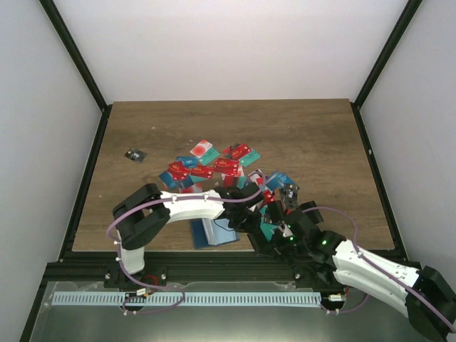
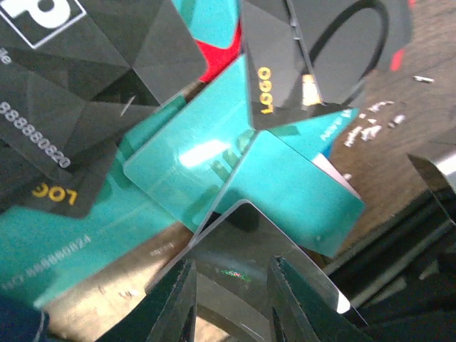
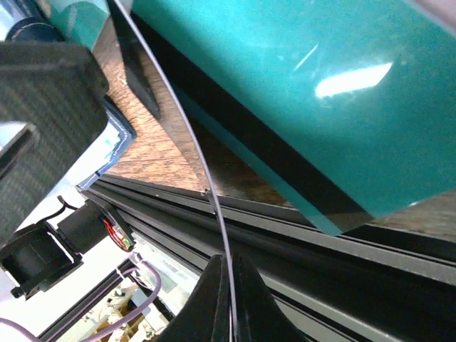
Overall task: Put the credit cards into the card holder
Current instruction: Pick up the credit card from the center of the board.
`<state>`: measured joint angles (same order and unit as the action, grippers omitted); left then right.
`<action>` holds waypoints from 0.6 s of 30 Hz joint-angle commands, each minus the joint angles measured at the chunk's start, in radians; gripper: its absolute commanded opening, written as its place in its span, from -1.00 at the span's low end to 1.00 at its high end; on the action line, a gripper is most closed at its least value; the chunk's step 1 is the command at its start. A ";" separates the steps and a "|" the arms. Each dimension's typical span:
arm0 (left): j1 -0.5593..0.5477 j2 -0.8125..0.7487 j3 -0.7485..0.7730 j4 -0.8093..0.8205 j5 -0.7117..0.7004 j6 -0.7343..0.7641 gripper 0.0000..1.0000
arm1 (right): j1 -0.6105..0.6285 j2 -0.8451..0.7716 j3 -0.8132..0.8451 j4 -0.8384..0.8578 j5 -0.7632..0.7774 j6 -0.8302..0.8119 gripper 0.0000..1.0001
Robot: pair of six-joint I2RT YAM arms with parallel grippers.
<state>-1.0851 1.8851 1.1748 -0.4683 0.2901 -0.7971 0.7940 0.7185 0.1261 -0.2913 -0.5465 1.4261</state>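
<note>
Tabletop (image 1: 313,142) shows most of the job undone: the credit cards (image 1: 214,167) lie scattered and overlapping mid-table, outside the card holder (image 1: 214,234), which lies open near the front edge between the arms. Whether any card already sits inside it I cannot tell. The right gripper (image 3: 229,285) is pinched tight on one thin card (image 3: 206,191), seen edge-on. The left gripper (image 2: 231,285) stands narrowly parted over the pile; whether it grips anything is unclear.

Wooden table (image 1: 306,135) bears scattered credit cards (image 1: 226,166), card holder (image 1: 210,234), black chip (image 1: 134,154).
</note>
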 commanded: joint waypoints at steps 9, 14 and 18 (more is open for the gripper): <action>0.043 -0.289 0.024 -0.114 -0.106 -0.118 -0.38 | -0.028 -0.006 0.202 -0.140 0.085 -0.082 -0.99; 0.081 -0.452 -0.008 -0.123 -0.150 -0.202 -0.34 | -0.070 0.002 0.331 -0.111 0.123 -0.133 -0.99; 0.108 -0.599 -0.060 -0.084 -0.167 -0.282 -0.29 | -0.084 -0.008 0.415 -0.050 0.174 -0.156 -0.99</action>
<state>-0.9962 1.3994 1.1664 -0.5667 0.1619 -0.9775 0.7250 0.7246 0.4526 -0.3954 -0.4412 1.3167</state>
